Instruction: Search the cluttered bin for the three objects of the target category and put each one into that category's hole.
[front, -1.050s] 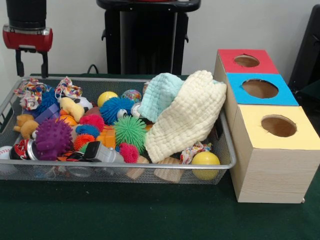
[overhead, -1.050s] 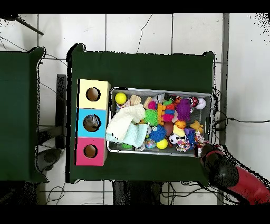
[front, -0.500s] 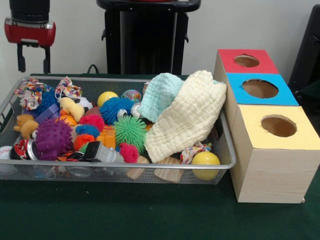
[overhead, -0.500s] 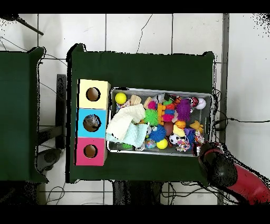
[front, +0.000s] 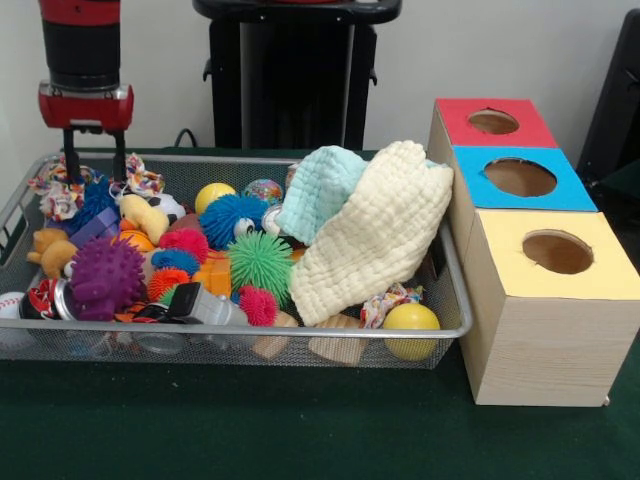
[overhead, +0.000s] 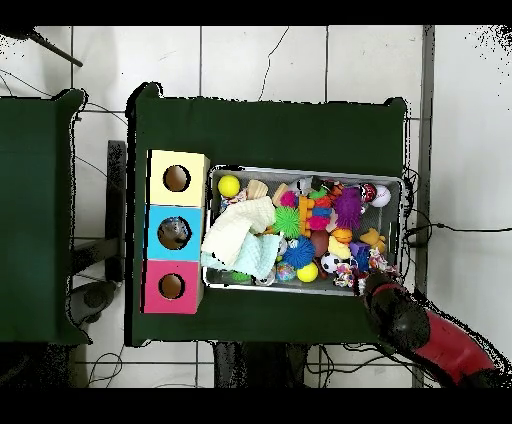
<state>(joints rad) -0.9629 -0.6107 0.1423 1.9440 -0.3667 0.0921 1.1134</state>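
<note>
over the bin's far corner: end effector poised to search

nearest, the wire bin (front: 455, 330) brims with toys and cloths. beyond, the end effector (front: 94, 158) hangs spread and empty above rope toys (front: 135, 176); it should descend straight, picking one uncovered item.

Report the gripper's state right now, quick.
Gripper: open, holding nothing, fingers apart above the far corner of the wire bin, over the rope toys.

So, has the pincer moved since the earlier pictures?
Yes. In the front view the pincer has shifted rightward and come down, and is now over the far left corner of the wire bin, open and empty.
</note>
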